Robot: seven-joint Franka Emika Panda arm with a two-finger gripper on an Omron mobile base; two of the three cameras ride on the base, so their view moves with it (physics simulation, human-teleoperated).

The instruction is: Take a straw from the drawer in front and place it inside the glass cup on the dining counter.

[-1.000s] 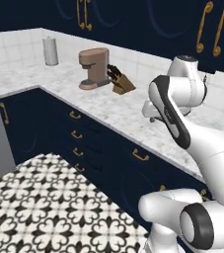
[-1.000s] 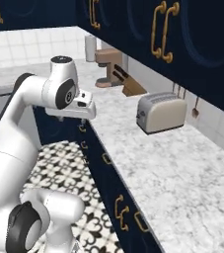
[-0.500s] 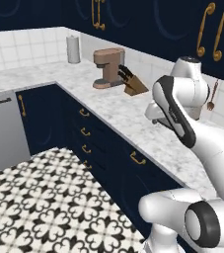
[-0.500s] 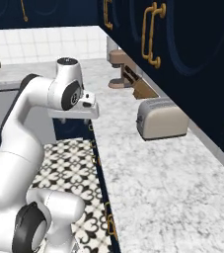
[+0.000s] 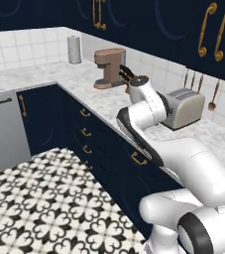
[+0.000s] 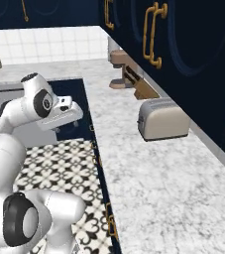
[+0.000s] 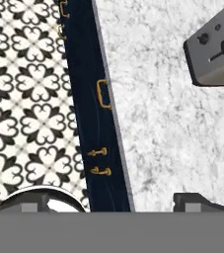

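Note:
My gripper (image 7: pixel 118 202) is open, with nothing between its two dark fingertips. It hangs over the front edge of a marble worktop (image 7: pixel 168 128) backed by white tiles. Under that edge runs a row of navy-blue drawer fronts (image 7: pixel 96 123) with brass handles. All of them are shut, and I cannot tell which is the task's drawer. In the right base view the gripper (image 6: pixel 67 126) points down beside the worktop edge, above the patterned floor. The straw, the glass cup and the dining counter are out of view.
A silver toaster (image 5: pixel 183 108) (image 6: pixel 161 119) (image 7: pixel 214 54) stands on the worktop to the arm's right. A brown coffee machine (image 5: pixel 109 67), a knife block (image 5: pixel 126 74) and a paper roll (image 5: pixel 74 48) stand farther along. A grey dishwasher front (image 5: pixel 2 129) closes the left corner. Black-and-white tiled floor (image 5: pixel 44 198) lies in front.
The whole picture has shifted, so the base has moved along the worktop. The toaster now sits close by. The arm has changed its pose and the gripper stays open.

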